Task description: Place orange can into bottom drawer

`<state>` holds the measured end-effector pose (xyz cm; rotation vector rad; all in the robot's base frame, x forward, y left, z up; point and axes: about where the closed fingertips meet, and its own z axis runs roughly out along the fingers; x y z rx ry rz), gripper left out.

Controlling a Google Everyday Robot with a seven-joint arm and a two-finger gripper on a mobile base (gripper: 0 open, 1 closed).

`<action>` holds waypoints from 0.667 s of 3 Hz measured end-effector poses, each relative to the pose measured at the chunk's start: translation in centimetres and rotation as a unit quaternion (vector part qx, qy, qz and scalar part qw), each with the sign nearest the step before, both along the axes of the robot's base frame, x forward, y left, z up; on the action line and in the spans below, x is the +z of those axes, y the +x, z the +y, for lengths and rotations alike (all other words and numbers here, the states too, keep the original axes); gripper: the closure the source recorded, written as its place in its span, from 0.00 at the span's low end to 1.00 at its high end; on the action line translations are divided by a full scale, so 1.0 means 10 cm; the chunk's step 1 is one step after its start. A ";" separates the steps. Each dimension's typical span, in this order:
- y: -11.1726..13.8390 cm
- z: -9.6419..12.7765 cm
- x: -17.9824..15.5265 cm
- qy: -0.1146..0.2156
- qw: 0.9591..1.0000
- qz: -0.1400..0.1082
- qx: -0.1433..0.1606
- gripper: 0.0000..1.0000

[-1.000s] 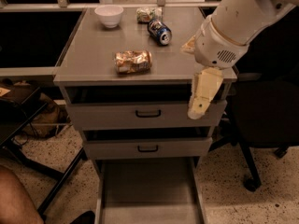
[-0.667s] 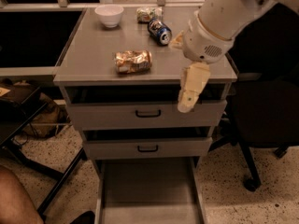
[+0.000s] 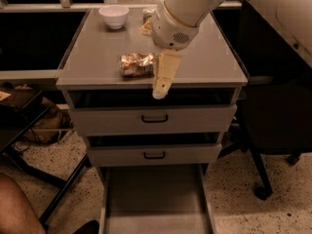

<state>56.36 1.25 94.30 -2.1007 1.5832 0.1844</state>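
Atop the grey cabinet (image 3: pixel 209 62) the orange can (image 3: pixel 137 64) is lying long-axis left-to-right, just left of my gripper (image 3: pixel 161 87), which is wide open, the bottom drawer (image 3: pixel 153 194) open below.

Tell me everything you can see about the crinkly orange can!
The orange can is small, shiny and crumpled, with orange-gold and white patches. It lies on its side on the grey cabinet top, near the front edge. The gripper hangs close beside it; touching or not, I cannot tell.
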 end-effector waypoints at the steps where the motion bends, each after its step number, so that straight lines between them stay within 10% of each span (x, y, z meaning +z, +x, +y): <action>1: 0.00 0.00 0.00 0.000 1.000 0.000 0.000 0.00; 2: 0.02 0.08 -0.01 -0.005 1.000 -0.001 0.013 0.00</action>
